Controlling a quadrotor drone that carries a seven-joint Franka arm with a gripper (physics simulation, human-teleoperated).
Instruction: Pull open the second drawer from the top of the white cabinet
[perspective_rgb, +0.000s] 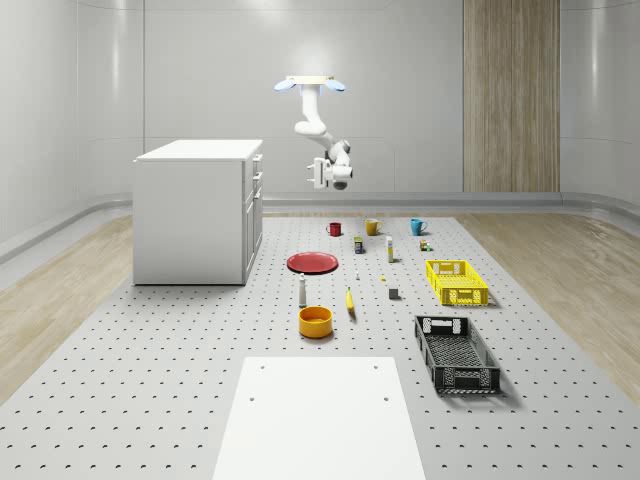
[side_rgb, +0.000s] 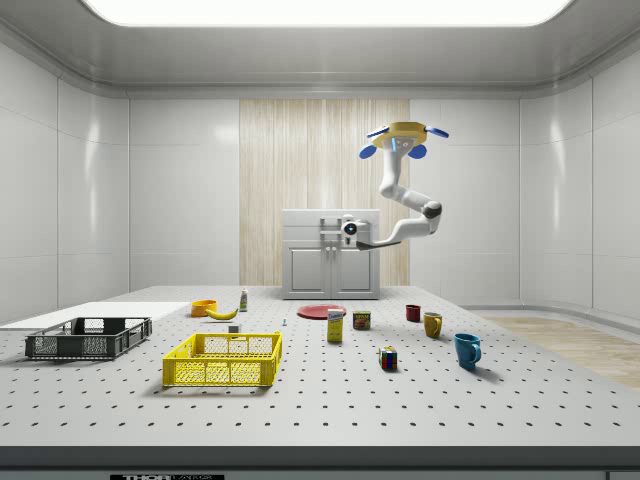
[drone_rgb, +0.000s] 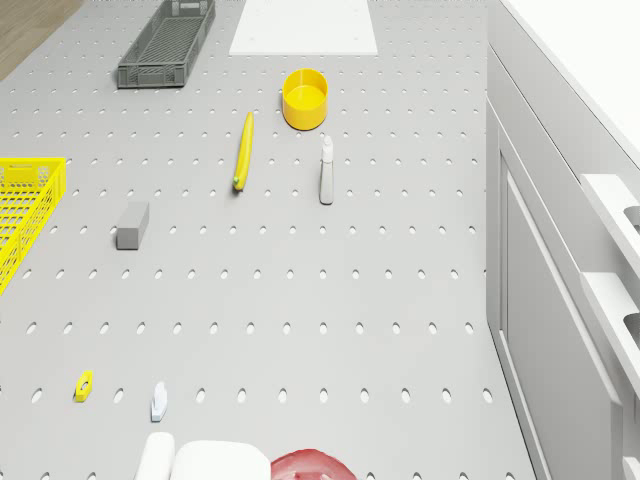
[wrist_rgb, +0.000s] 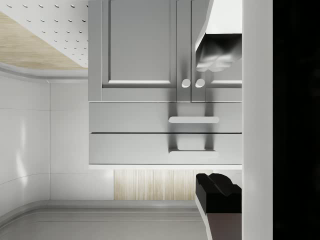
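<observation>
The white cabinet (perspective_rgb: 200, 212) stands on the perforated table at the whole-scene view's left, its front facing right. In the wrist view its front (wrist_rgb: 142, 50) has two doors and two drawers, both drawers shut. The second drawer's handle (wrist_rgb: 193, 119) lies level with my gripper (wrist_rgb: 218, 122), which is open, one dark fingertip (wrist_rgb: 217, 192) on each side. The drone (perspective_rgb: 312, 85) hovers above the table in front of the cabinet. The arm hangs down and my gripper (perspective_rgb: 322, 172) points at the drawers with a clear gap to them. In the side view my gripper (side_rgb: 332, 231) is at drawer height.
On the table before the cabinet lie a red plate (perspective_rgb: 312, 263), a yellow bowl (perspective_rgb: 315, 321), a banana (perspective_rgb: 350, 302) and a small bottle (perspective_rgb: 302, 291). Mugs (perspective_rgb: 372, 227) stand further back. A yellow crate (perspective_rgb: 456, 282) and a black crate (perspective_rgb: 456, 353) are at the right.
</observation>
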